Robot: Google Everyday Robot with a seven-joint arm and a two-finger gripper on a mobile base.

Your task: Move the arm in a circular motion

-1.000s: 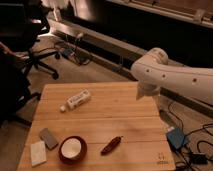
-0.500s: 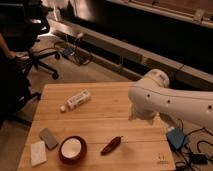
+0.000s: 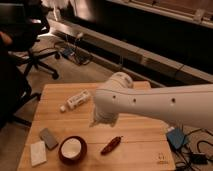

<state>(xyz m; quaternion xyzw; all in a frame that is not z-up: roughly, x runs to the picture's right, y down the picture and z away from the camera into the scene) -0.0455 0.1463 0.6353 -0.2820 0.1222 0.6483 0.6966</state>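
The arm (image 3: 155, 102) is a thick glossy white tube with small dark screw holes, reaching in from the right edge over the wooden table (image 3: 55, 97). Its rounded end hangs above the table's middle. The gripper (image 3: 102, 120) is the short white tip pointing down from that end, above the tabletop and to the right of a small white bottle (image 3: 76, 100). It hovers a little above and left of a red-brown object (image 3: 111, 145).
A red bowl with a white inside (image 3: 72, 149), a grey block (image 3: 49, 138) and a white sponge (image 3: 38, 152) lie at the table's front left. A black office chair (image 3: 25, 42) stands at the back left. A blue box (image 3: 177, 137) and cables lie right of the table.
The arm has swung leftward and toward the camera, from the table's right edge to over its middle, and now fills much more of the view.
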